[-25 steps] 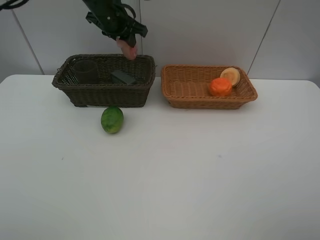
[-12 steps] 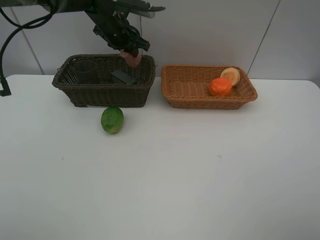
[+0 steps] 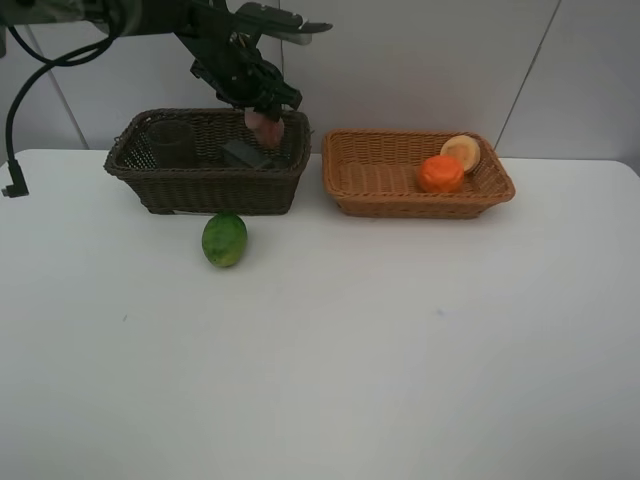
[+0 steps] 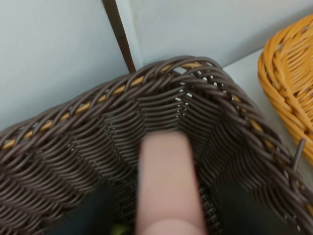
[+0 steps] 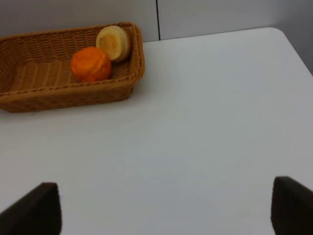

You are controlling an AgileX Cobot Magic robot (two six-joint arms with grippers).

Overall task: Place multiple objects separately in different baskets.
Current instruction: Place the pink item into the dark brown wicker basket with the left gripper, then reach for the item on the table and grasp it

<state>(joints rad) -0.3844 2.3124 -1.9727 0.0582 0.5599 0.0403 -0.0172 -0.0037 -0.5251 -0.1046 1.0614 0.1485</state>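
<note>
The pink bottle (image 3: 266,127) (image 4: 168,181) stands blurred in the back right corner of the dark brown basket (image 3: 200,185) (image 4: 73,142). My left gripper (image 3: 258,105) hangs right over it; its jaws are hidden. A translucent cup (image 3: 172,143) and a dark rectangular block (image 3: 245,153) lie in the same basket. The green fruit (image 3: 224,239) sits on the table in front of it. The light basket (image 3: 370,180) (image 5: 29,93) holds the orange (image 3: 440,173) (image 5: 91,63) and a pale, flat-faced round thing. My right gripper (image 5: 164,208) is open over bare table.
The two baskets stand side by side near the wall at the table's (image 3: 320,350) far edge. A black cable (image 3: 20,90) hangs at the far left. The light basket's rim (image 4: 288,83) shows beside the dark one in the left wrist view.
My left arm has come down, carrying the pink bottle from above the dark basket's rim into its back right corner. The right arm has not moved.
</note>
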